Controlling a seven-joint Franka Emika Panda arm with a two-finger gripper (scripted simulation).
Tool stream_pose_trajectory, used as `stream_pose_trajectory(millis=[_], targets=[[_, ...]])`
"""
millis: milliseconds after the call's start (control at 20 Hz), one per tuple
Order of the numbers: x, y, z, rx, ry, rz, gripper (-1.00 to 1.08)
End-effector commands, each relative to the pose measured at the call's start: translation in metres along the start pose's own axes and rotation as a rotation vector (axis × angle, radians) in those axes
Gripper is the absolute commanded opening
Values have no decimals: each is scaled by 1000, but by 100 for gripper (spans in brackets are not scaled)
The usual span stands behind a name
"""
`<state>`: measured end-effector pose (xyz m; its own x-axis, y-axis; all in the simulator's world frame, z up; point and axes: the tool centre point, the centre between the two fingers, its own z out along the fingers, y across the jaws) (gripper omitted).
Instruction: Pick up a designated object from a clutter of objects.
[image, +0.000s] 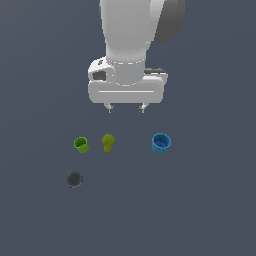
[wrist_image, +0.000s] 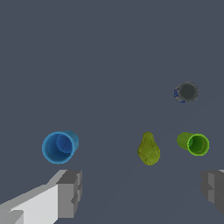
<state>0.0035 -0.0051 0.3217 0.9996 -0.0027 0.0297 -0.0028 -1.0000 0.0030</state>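
Overhead, gripper (image: 126, 108) hangs wide open & empty – olive pear (image: 108, 142) between green cup (image: 81, 144), blue cup (image: 161, 143).

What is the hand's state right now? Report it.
Hand: open, holding nothing, above the surface, clear of the olive pear.

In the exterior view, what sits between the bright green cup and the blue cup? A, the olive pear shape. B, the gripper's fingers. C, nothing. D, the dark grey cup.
A: the olive pear shape lies between the bright green cup and the blue cup.
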Motion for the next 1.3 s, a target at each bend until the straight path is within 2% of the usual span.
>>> stream_pose_trajectory(millis=[0, 450, 900, 1250], targets=[[0, 0, 0, 0, 0, 0, 100], [-2, 32, -2, -27, 6, 47, 100], [-2, 33, 2, -25, 5, 52, 100], [-2, 41, 32, -16, 1, 98, 100]])
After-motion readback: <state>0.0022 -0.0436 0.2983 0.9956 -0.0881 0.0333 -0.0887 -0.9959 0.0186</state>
